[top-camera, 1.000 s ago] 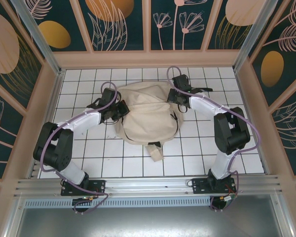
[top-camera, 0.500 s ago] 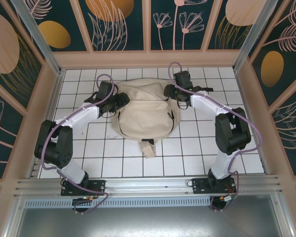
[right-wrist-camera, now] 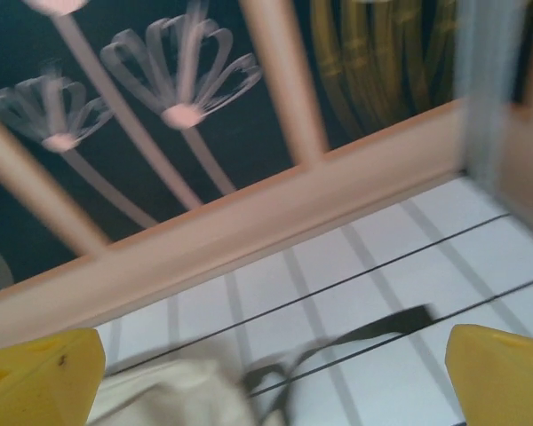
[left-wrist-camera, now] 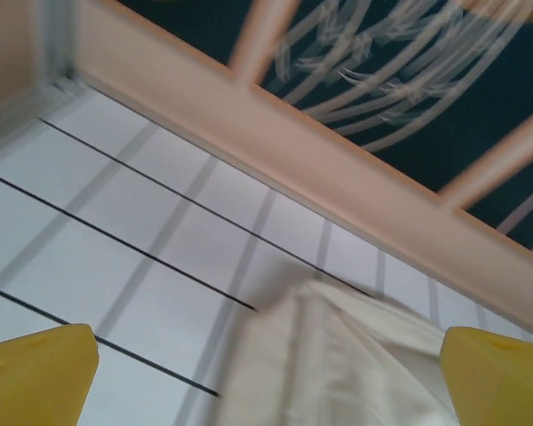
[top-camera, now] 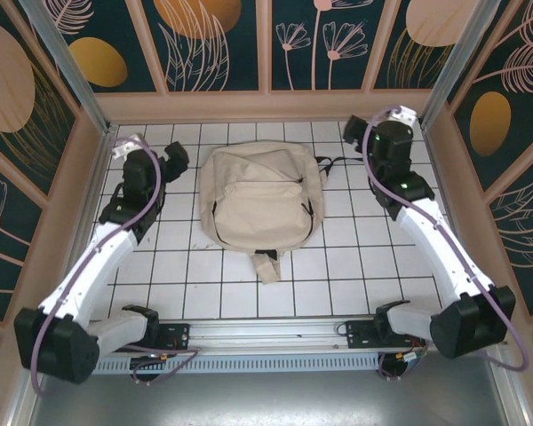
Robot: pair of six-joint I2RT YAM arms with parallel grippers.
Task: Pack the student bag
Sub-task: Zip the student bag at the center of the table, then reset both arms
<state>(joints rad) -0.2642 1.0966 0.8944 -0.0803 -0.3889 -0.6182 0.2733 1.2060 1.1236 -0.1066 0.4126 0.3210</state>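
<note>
The left tool (top-camera: 172, 156) hangs near the far left corner, its yellow fingers (left-wrist-camera: 35, 377) spread wide with nothing between them. In the middle of the white tiled surface (top-camera: 338, 266) lies the large cream canvas student bag (top-camera: 262, 200), apart from both tools. I see nothing beside it waiting to go in, so packing looks finished or nearly so (whether the dark zippers are fully closed I cannot tell). It is soft and rumpled, front pocket up, with a black strap (top-camera: 338, 162) trailing at its far right. The right tool (top-camera: 355, 133) hovers by the far right corner, likewise spread and empty.
</note>
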